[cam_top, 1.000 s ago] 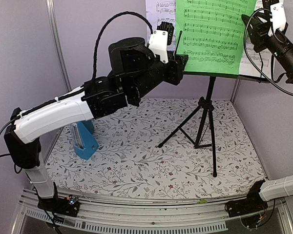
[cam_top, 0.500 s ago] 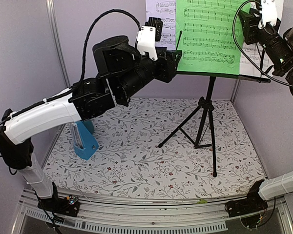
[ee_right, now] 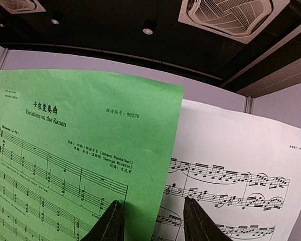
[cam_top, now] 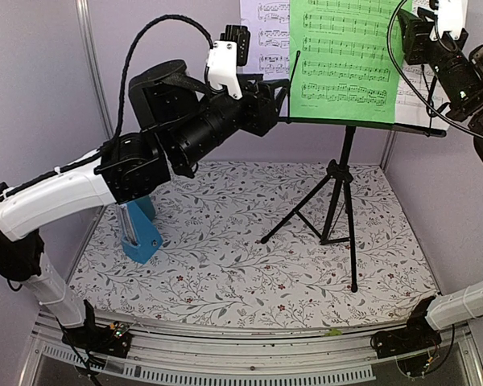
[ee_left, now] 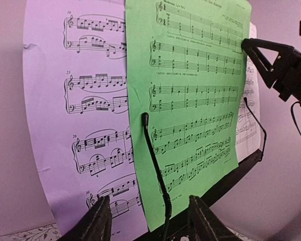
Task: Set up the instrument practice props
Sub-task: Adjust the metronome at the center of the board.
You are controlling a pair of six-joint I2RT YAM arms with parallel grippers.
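The green paper music page (ee_left: 190, 100) leans on the black metal tripod music stand (cam_top: 347, 153) on the flowery counter (cam_top: 225, 265), covering white paper pages (ee_right: 231, 150). The left pincer (ee_left: 149, 213) and right pincer (ee_right: 151, 216) gape beside it, gripping nothing.

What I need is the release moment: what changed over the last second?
The left gripper backed away leftward and upward from the music stand's desk edge, jaws open. The right gripper rose slightly beside the green page's right edge, jaws open astride it. The stand, white pages and blue metronome stayed put.
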